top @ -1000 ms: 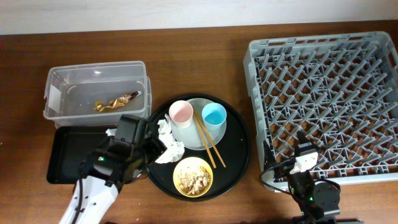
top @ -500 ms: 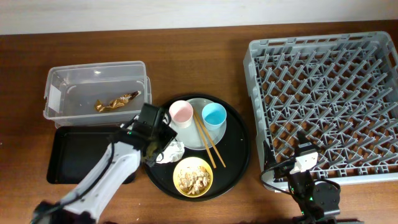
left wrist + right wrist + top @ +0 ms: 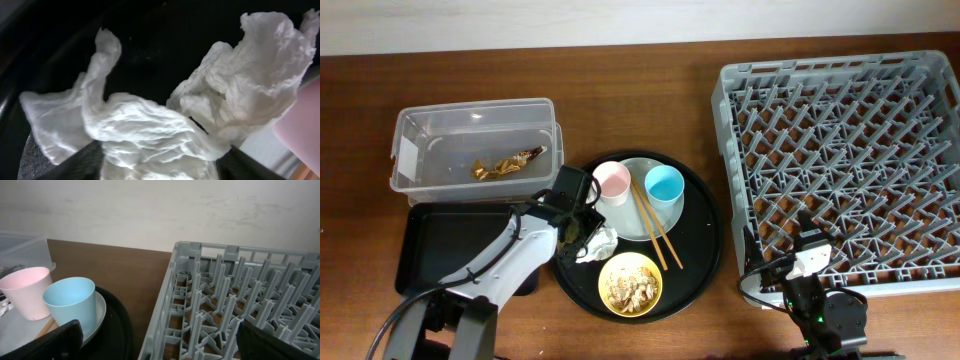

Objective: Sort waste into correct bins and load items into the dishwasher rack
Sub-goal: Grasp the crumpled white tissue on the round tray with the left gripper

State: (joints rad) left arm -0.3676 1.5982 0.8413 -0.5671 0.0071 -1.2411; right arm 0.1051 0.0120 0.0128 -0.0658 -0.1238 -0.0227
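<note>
**Left gripper spread wide around the napkins**

The left gripper [image 3: 586, 226] is reaching onto the round black tray [image 3: 708, 250] at its nine o'clock side. Its fingers [image 3: 80, 165] are standing wide apart, one on each side of the crumpled white napkins [image 3: 150, 130]. The paper is lying loose on the dark tray floor between them, unclamped, with the pink cup [image 3: 611, 182] just beside it at one o'clock.

The pink cup and the blue cup [image 3: 664, 185] are standing upright on the pale grey plate [image 3: 645, 168] at the tray's twelve o'clock. The chopsticks [image 3: 655, 230] are slanting off the plate toward five o'clock. The yellow bowl [image 3: 630, 283] of food scraps is sitting at the tray's six o'clock.

At ten o'clock from the tray, the clear tub [image 3: 420, 130] is holding the gold-brown wrapper [image 3: 508, 163]. The rectangular black tray [image 3: 440, 250] is lying just below the tub.

The right gripper [image 3: 162, 347] is waiting low at the six o'clock edge of the grey rack [image 3: 840, 160]. Its fingers are spread wide and gripping nothing.
</note>
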